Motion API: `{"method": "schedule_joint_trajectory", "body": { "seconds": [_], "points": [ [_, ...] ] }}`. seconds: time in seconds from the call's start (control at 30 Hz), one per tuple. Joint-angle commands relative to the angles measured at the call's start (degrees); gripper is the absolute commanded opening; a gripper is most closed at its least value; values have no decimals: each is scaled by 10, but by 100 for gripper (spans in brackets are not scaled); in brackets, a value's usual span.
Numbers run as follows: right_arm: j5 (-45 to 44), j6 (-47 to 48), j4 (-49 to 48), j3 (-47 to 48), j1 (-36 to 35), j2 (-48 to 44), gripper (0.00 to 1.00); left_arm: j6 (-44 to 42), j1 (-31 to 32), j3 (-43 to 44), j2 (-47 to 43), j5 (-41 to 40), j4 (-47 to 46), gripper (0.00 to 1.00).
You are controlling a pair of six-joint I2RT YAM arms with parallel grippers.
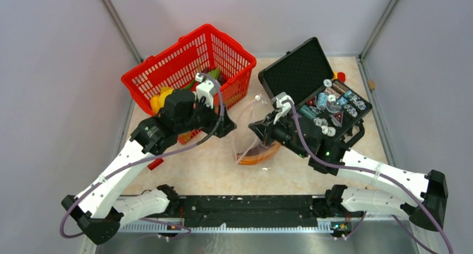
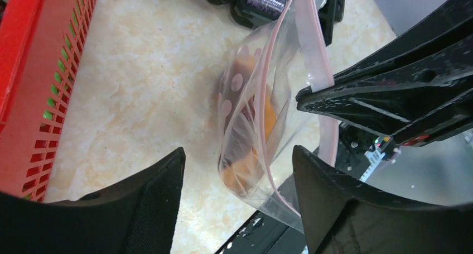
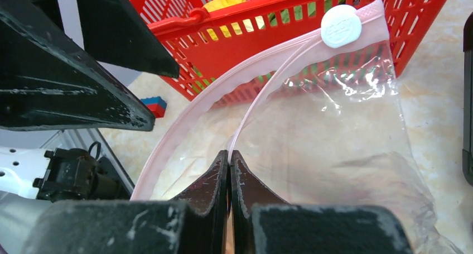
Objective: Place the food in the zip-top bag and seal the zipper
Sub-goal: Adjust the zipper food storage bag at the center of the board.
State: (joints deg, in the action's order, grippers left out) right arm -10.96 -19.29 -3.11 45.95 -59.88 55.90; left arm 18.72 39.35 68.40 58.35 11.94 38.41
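Note:
The zip-top bag (image 1: pixel 249 132) stands open on the table between my grippers, and an orange curved piece (image 1: pixel 261 154) and a dark dotted piece (image 2: pixel 240 100) of the food lie in it. My right gripper (image 3: pixel 229 152) is shut on one lip of the pink zipper (image 3: pixel 262 92), while the other lip (image 3: pixel 178 120) bows away to the left. A white slider (image 3: pixel 341 26) sits at the strip's far end. My left gripper (image 2: pixel 239 153) is open and empty, just left of the bag (image 2: pixel 251 148). More food, a yellow piece (image 1: pixel 162 95) and green ones (image 1: pixel 212 73), lies in the red basket (image 1: pixel 167 64).
An open black hard case (image 1: pixel 298 70) with poker chips (image 1: pixel 334 106) stands at the back right, close behind my right gripper (image 1: pixel 259 132). A small red-and-blue block (image 3: pixel 154 105) lies on the table by the basket's (image 3: pixel 290 47) near side.

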Motion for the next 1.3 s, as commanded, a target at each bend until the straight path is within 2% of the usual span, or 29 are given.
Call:
{"method": "schedule_joint_trajectory", "body": {
  "seconds": [0.0, 0.1, 0.2, 0.37, 0.43, 0.53, 0.6, 0.7, 0.87, 0.93, 1.1, 1.27],
  "points": [
    [3, -22, -24, 38, 0, -7, 0, -22, -2, 34, -10, 1, -19, 73],
    [26, -33, -10, 56, 0, -3, 0, -34, -2, 46, 15, 53, -17, 76],
    [39, -40, 23, 82, 0, -3, 0, -38, -2, 46, 26, 62, -21, 78],
    [61, -46, 47, 103, 0, -12, 0, -28, -2, 42, 39, 128, -66, 76],
    [74, -46, 51, 109, 0, -16, 0, -28, -2, 45, 46, 115, -61, 65],
    [67, -45, 78, 123, 0, -21, 0, -30, -1, 56, 47, 68, -38, 36],
    [42, -36, 124, 147, -1, -22, 0, -28, -2, 59, 41, 78, -45, 19],
    [12, -11, 241, 204, 0, -26, 0, -2, -1, 62, 43, 103, -69, 0],
    [-12, -2, 363, 248, 0, -89, 0, 49, -1, 80, 59, 216, -130, 0],
    [5, -11, 365, 250, 0, -122, 0, 61, -1, 85, 60, 229, -145, 0],
    [-7, -28, 318, 201, 0, -145, 0, 30, -1, 76, 62, 100, -88, 0],
    [-56, -50, 288, 170, 0, -68, 0, 60, -1, 3, 40, 48, -108, 0]
  ]
}}
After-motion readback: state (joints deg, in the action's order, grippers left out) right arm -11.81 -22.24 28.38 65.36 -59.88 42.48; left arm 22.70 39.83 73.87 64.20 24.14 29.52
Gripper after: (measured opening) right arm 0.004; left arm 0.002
